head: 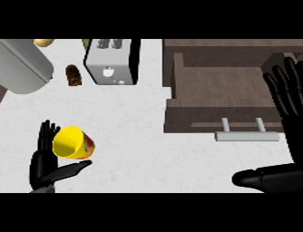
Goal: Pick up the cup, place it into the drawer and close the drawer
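Fingers of your left robot hand (47, 163) are straight beside the yellow cup (73, 143); curl them round it. Your right robot hand (295, 136) rests open by the open drawer (181, 81).

Single view only, from head height, facing steeply down onto the white table (134, 118). Nothing shared with a second camera.
Lower edge nearest the body: left hand (47, 165) entering at lower left, right hand (295, 136) at lower right, both large in frame, hence close to the lens.
Far side of the table along the upper edge: toaster (110, 63) at top centre, seen almost straight from above, a grey rounded appliance (20, 68) cut by the left border.
Open drawer (221, 90) at upper right, interior visible from overhead, handle (246, 135) toward the viewer.
Yellow cup (72, 142) low left, just beside the left hand.
Not mirrored: right of frame equals right side of body.
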`<control>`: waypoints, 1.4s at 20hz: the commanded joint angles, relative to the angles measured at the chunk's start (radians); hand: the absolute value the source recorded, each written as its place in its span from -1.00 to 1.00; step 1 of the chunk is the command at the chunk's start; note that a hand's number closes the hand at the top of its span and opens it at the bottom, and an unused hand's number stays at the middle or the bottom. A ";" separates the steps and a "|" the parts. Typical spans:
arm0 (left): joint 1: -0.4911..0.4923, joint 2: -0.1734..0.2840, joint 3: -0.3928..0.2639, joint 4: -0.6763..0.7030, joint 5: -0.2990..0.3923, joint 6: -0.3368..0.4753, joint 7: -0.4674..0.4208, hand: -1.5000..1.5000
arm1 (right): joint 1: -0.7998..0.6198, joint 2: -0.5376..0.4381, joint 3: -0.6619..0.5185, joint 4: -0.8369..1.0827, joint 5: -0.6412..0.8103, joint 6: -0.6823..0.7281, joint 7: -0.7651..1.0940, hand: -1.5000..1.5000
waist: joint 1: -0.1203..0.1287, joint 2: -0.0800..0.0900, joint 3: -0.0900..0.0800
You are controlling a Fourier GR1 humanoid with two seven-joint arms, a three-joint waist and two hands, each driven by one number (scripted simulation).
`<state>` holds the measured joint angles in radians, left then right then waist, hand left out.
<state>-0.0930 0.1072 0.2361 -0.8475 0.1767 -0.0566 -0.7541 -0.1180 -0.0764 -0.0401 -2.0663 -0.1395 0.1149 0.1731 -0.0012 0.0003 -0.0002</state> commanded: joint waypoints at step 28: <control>-0.191 0.037 0.001 0.340 0.052 -0.245 -0.296 1.00 | -0.033 -0.021 -0.047 0.027 -0.034 0.014 0.010 -1.00 | -0.001 0.002 0.000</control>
<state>-0.2809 0.1293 0.2452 -0.5232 0.2536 -0.2794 -0.9355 -0.1030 -0.0938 -0.0652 -2.0964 -0.1700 0.1340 0.1984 -0.0047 0.0011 -0.0006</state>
